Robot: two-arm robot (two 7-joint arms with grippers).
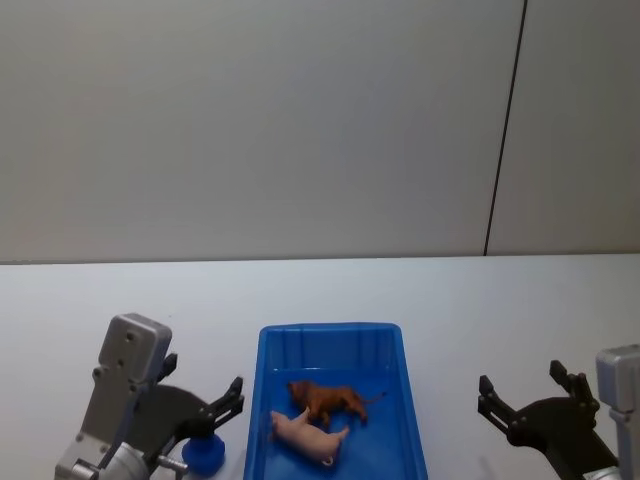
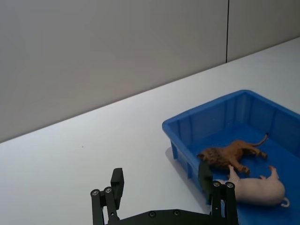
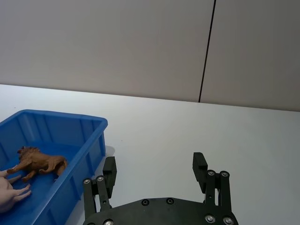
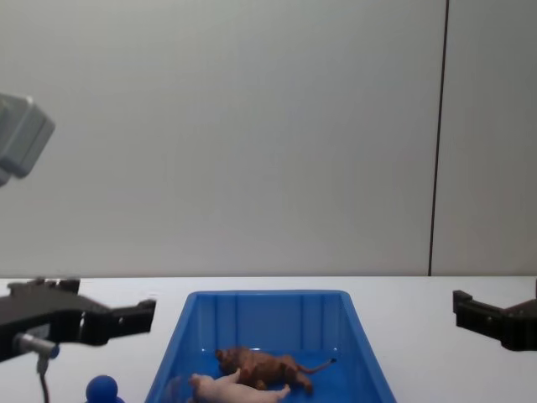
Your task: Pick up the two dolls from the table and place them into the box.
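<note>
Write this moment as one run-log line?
brown plastic lion, pink plastic pig: in blue plastic bin | left tool, right tool: open, empty

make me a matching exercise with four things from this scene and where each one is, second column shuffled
Things:
1. brown maned plastic lion
2. pale pink plastic pig
3. left gripper
4. right gripper

Places:
A. open, over the table right of the bright blue plastic bin
B. in the bin, nearer the robot
C. open, left of the bin
D. in the bin, beyond the pig

Pairs: 1-D, 2-B, 3-C, 4-A
</note>
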